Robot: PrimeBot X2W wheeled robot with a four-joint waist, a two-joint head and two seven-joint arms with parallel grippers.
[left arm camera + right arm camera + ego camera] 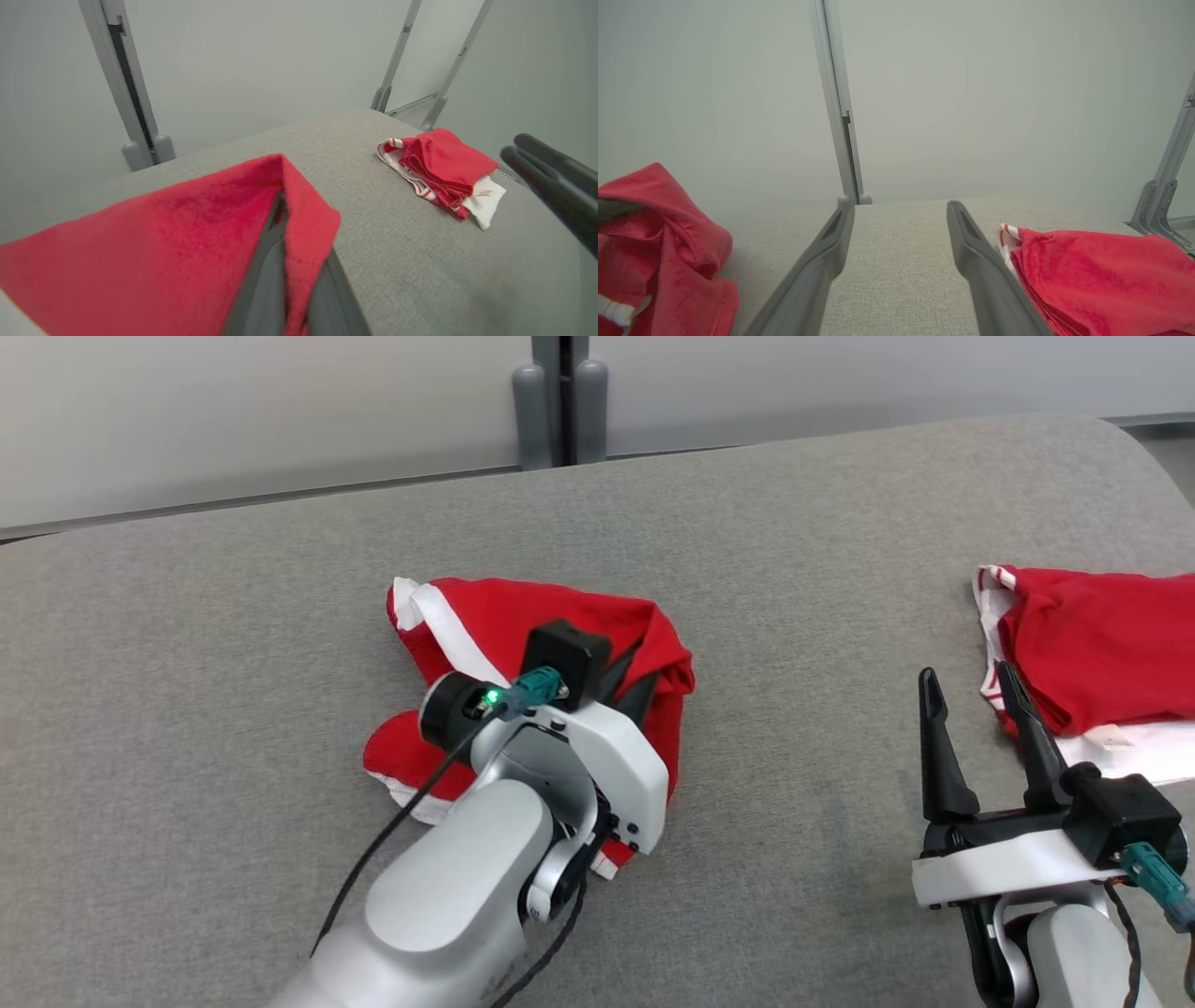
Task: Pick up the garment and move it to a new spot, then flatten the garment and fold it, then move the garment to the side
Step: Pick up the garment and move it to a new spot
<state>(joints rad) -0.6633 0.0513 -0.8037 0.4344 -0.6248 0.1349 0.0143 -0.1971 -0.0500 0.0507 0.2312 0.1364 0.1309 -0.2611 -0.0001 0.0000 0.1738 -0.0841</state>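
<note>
Left pincer [630,683] is clamped on the red garment [523,616] on the bench [233,616]. Right of the garment, right pincer [967,677] gapes wide, empty, just beside a folded garment [1102,644].

No words, numbers or brand names are showing clearly enough to read. A small white tag [486,192] on the folded red garment [444,163] is carrying a faint grey mark, too small and blurred to make out.
</note>
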